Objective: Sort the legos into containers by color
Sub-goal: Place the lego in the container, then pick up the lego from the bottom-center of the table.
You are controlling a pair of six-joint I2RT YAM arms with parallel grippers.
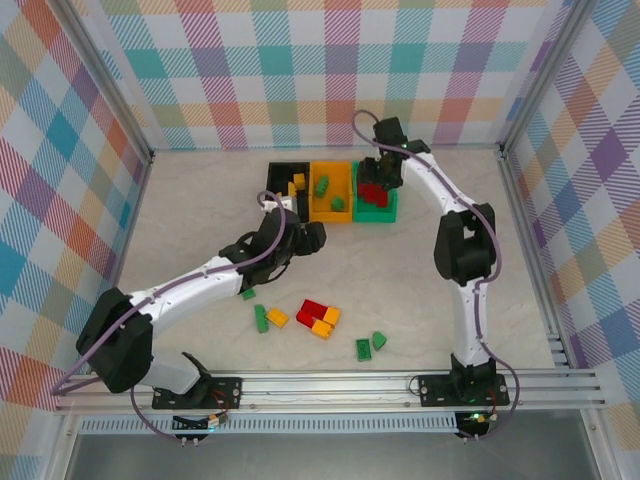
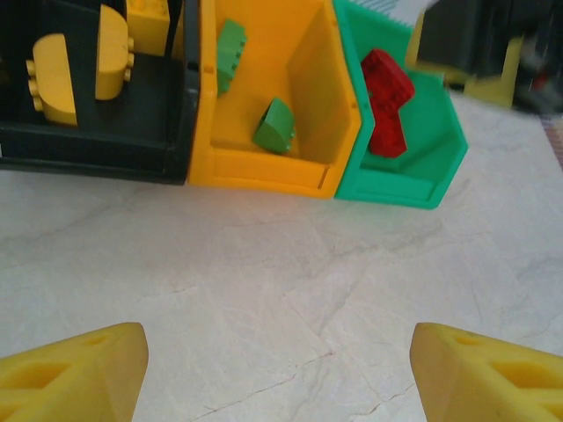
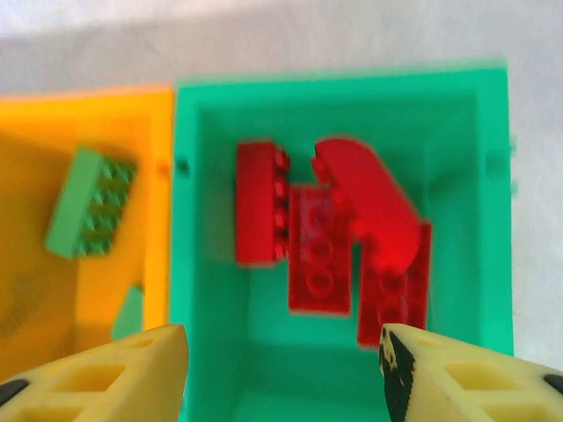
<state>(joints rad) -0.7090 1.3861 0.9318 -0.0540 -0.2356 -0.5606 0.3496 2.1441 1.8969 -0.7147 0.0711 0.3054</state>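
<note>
Three containers stand side by side at the back: a black one, an orange one and a green one. My right gripper hangs open over the green bin, with nothing between its fingertips. Several red legos lie inside that bin, the curved one blurred. The orange bin holds green legos, and the black bin holds yellow ones. My left gripper stands open and empty over bare table, just in front of the bins.
Loose legos lie on the near table: green ones, orange ones and a red one. Metal rails and checked walls bound the table on all sides.
</note>
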